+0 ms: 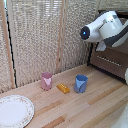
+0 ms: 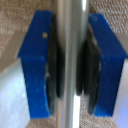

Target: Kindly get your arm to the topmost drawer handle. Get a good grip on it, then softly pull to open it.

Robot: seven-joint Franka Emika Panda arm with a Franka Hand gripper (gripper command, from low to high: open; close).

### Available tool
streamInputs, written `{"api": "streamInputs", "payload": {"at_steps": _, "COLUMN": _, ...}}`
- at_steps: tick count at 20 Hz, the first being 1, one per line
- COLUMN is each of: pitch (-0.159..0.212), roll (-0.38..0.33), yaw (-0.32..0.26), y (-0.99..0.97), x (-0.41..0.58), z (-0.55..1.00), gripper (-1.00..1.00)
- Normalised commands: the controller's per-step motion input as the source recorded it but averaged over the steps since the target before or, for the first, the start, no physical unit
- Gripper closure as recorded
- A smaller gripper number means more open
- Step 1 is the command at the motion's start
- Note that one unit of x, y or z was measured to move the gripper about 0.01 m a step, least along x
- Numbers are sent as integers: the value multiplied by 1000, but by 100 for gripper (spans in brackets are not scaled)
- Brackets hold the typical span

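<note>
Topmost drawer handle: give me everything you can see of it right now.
In the wrist view, the topmost drawer handle is a thin, straight, silver metal-looking bar with a smooth sheen, crossing the whole frame. It sits between the end effector's blue fingers, whose dark pads press it from both sides. Behind it is a blurred brown surface. In the exterior view the arm hides it.

The arm point(image 1: 106, 28) is showing glossy white plastic. The topmost drawer handle point(image 2: 70, 60) is gleaming as smooth silver metal between matt blue fingers point(image 2: 36, 65). Below the arm, the table point(image 1: 95, 107) is showing pale, smooth wood planks.
</note>
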Motion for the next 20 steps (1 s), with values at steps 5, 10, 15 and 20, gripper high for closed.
{"api": "streamInputs", "payload": {"at_steps": 5, "pitch": 0, "roll": 0, "yaw": -218, "y": 547, "x": 128, "z": -38, "gripper": 100}}
{"api": "streamInputs", "payload": {"at_steps": 10, "pitch": 23, "roll": -3, "yaw": -120, "y": 218, "x": 345, "z": 0, "gripper": -100}}
{"api": "streamInputs", "payload": {"at_steps": 15, "pitch": 30, "roll": -14, "yaw": -14, "y": 71, "x": 190, "z": 28, "gripper": -100}}
{"api": "streamInputs", "payload": {"at_steps": 20, "pitch": 13, "roll": 15, "yaw": -77, "y": -16, "x": 18, "z": 310, "gripper": -100}}
